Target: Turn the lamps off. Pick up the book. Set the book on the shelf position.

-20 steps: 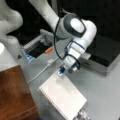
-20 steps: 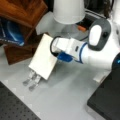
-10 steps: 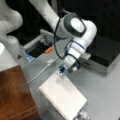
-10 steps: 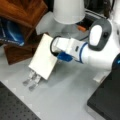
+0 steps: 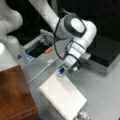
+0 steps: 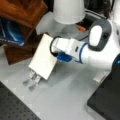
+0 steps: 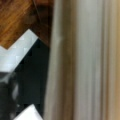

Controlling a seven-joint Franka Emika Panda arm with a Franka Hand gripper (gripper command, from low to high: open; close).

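Observation:
The book (image 5: 62,97), white with a spiral wire along its lower-left edge, lies tilted beside the shelf position (image 5: 15,95), a dark reddish-brown wooden block. In both front views my gripper (image 5: 62,71) is closing on the book's upper edge with its blue fingertips (image 6: 63,57). The book (image 6: 45,56) slants down from the gripper, and its low end is over a small silver rack (image 6: 31,80). A white lamp (image 6: 68,11) stands behind the arm. In the wrist view the book's pale surface (image 7: 82,60) fills the right side, with wood (image 7: 15,20) at top left.
A black-topped silver box (image 5: 105,55) sits at a front view's right. An open tray (image 5: 37,48) with an orange item lies behind the book, and a white cable (image 5: 42,70) runs from it. A blue object (image 6: 10,32) rests under the wooden block.

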